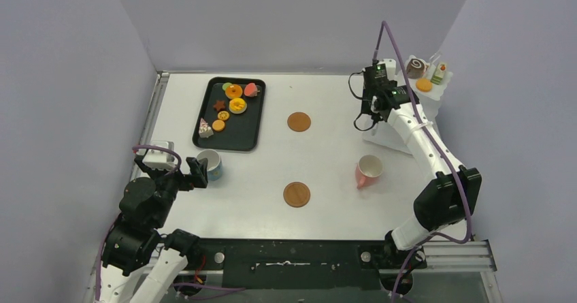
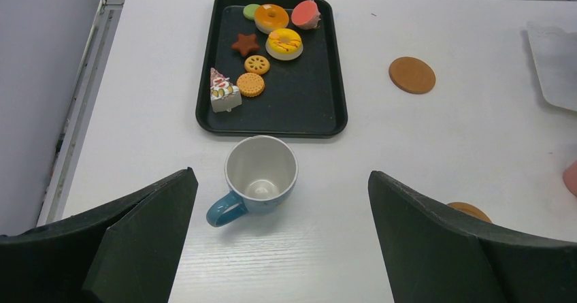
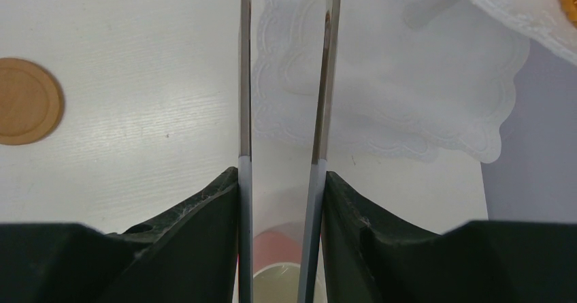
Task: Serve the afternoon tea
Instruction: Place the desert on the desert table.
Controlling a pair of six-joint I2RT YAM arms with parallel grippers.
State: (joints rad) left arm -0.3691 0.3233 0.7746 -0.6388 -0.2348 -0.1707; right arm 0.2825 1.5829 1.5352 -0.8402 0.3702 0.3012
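Observation:
The blue cup (image 1: 210, 165) (image 2: 262, 173) stands upright on the table, its handle toward the near left. My left gripper (image 1: 195, 174) (image 2: 280, 180) is open, with the cup well below and beyond its fingers, untouched. The pink cup (image 1: 368, 171) stands upright at the right. Orange tarts (image 1: 237, 105), cookies (image 1: 218, 124), a cake slice (image 1: 205, 129) and a green disc (image 1: 226, 86) sit on the black tray (image 1: 241, 136). A swirl roll (image 1: 415, 67) is on the white stand (image 1: 435, 93). My right gripper (image 1: 373, 110) (image 3: 280, 177) is shut on the metal tongs (image 3: 245, 78), beside the stand.
Two round brown coasters lie on the table, one in the middle back (image 1: 299, 121) and one in the middle front (image 1: 297, 194). Grey walls close in the left, back and right sides. The stand's scalloped base (image 3: 408, 92) lies just right of the tongs.

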